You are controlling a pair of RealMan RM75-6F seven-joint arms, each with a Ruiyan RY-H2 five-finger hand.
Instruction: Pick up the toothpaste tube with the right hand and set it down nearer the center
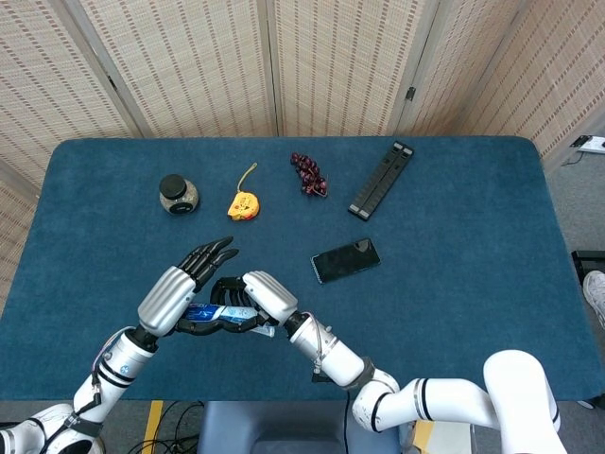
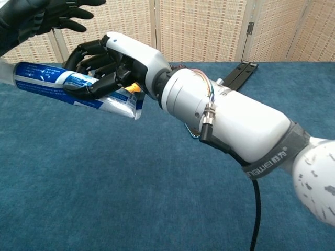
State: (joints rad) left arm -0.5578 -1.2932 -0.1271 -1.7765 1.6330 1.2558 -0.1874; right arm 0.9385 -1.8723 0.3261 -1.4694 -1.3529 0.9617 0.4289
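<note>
Pick is done: my right hand [image 2: 99,65] is gripping the tube [image 2: 73,89], fingers curling round its middle, and I'm holding it clear of the table [image 1: 454,218], not resting on it. In the chest view the tube is lying roughly level across my palm, crimped end poking out on the arm side, cap end running off toward my left hand [image 2: 36,15].

Left hand is hovering right beside and over the cap end, fingers spread. Head view has it overlapping the tube (can't tell whether it's actually touching or just above; no grip that I can see), so I'm treating it as empty.

What's left, as I judge it: the whole placing half. I'm sitting at the near-left part of the table, so the centre is out ahead of my right hand and off to its right, toward the phone [image 1: 346,259]. I'm needing to carry the tube that way, lower it flat, then let go.

Watch items:
- left hand is crowding the cap end, so it wants clearing before I'm moving off
- phone is the closest thing to the drop zone; I'm planning to land the tube short of it
- tape measure [image 1: 243,204], jar [image 1: 177,194] and the rest are well beyond my fingers, no issue
</note>
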